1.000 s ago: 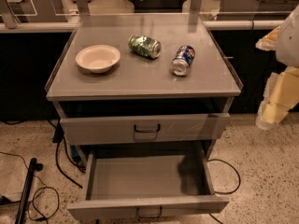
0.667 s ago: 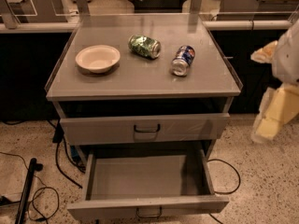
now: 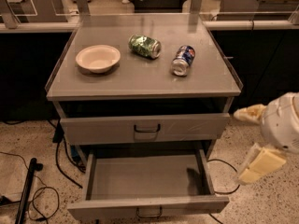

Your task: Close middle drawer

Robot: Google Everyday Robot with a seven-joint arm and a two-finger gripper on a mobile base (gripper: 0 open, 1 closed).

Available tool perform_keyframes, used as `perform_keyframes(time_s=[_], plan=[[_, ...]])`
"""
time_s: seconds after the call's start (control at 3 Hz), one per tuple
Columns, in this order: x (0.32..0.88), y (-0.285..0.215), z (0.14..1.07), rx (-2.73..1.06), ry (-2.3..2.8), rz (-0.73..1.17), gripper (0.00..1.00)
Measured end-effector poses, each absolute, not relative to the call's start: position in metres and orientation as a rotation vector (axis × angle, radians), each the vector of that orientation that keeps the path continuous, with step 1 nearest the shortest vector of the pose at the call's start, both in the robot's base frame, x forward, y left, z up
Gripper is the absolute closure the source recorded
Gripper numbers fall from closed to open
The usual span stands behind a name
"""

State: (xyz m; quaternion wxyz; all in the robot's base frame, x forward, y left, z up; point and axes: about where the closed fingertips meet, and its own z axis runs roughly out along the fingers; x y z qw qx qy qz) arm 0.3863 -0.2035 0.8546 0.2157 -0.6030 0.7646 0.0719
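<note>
The middle drawer [image 3: 145, 178] is pulled far out of the grey cabinet, and its tray is empty. Its low front panel [image 3: 93, 208] faces me at the bottom of the view, with a small dark loop handle [image 3: 149, 213] at its centre. My gripper [image 3: 239, 146] hangs at the right of the cabinet, level with the drawers and apart from them. Its two cream fingers [image 3: 261, 164] are spread wide and hold nothing.
Above the open drawer sits a grey drawer with a taller front [image 3: 145, 129], slightly out. On the cabinet top [image 3: 140, 80] are a cream bowl [image 3: 98, 58], a green can [image 3: 145, 46] and a blue can [image 3: 183, 59], both lying down. Cables [image 3: 28, 185] lie on the floor at left.
My gripper has moved down and to the left, from beside the cabinet top to beside the drawers. The drawers and the things on top have not moved.
</note>
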Motion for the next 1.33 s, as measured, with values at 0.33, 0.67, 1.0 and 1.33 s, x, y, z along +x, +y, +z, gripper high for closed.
perform_keyframes(time_s=[0.33,0.67,1.0,1.33], plan=[[0.367,-0.197,0.799,-1.69,2.097,0.306,0.41],[0.354,-0.185,0.748,-1.741,2.109,0.372,0.64],[0.349,-0.185,0.741,-1.747,2.119,0.382,0.95],[0.349,-0.185,0.741,-1.747,2.119,0.382,1.0]])
